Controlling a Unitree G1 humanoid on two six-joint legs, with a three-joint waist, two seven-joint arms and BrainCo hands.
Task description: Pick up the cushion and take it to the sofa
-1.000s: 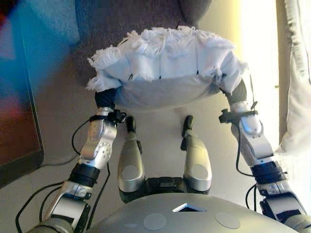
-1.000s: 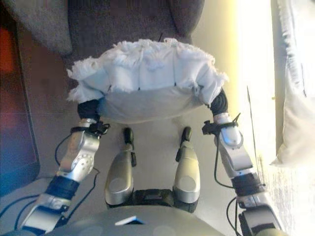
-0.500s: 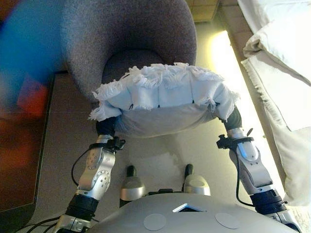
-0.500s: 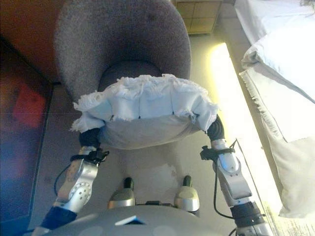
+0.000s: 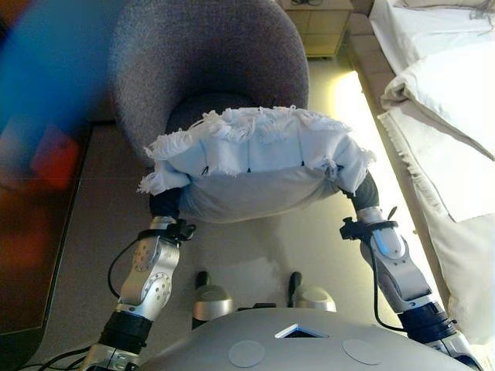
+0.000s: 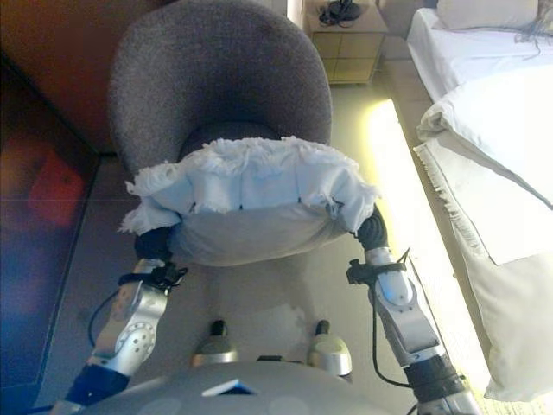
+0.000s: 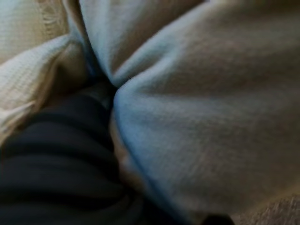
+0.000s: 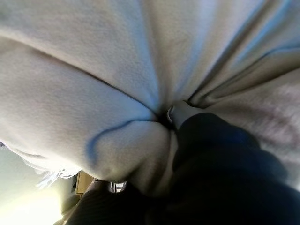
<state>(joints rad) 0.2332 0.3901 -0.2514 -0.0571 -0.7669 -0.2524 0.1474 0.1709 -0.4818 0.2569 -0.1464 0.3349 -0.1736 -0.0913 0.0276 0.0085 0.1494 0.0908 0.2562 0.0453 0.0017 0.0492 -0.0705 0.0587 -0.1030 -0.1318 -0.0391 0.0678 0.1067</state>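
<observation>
A white cushion (image 5: pixel 255 166) with a fringed edge hangs in the air between my two hands, above the floor in front of the grey sofa chair (image 5: pixel 209 54). My left hand (image 5: pixel 165 202) is pressed into its left end and my right hand (image 5: pixel 363 192) into its right end; only their dark covers show. Up close, the left wrist view has the cushion's cloth (image 7: pixel 201 117) bulging over the left hand's dark cover (image 7: pixel 51 154). In the right wrist view the cloth (image 8: pixel 93 93) folds round the right hand (image 8: pixel 220 159).
The round grey chair stands straight ahead, its seat just beyond the cushion. A bed with white bedding (image 5: pixel 448 116) runs along the right. A small wooden nightstand (image 6: pixel 346 35) sits behind the chair. A dark wooden panel (image 6: pixel 34 259) borders the left.
The whole picture has shifted, so the camera has moved: more of the chair, the bed and the nightstand shows now. The cushion stays held between both hands as before.
</observation>
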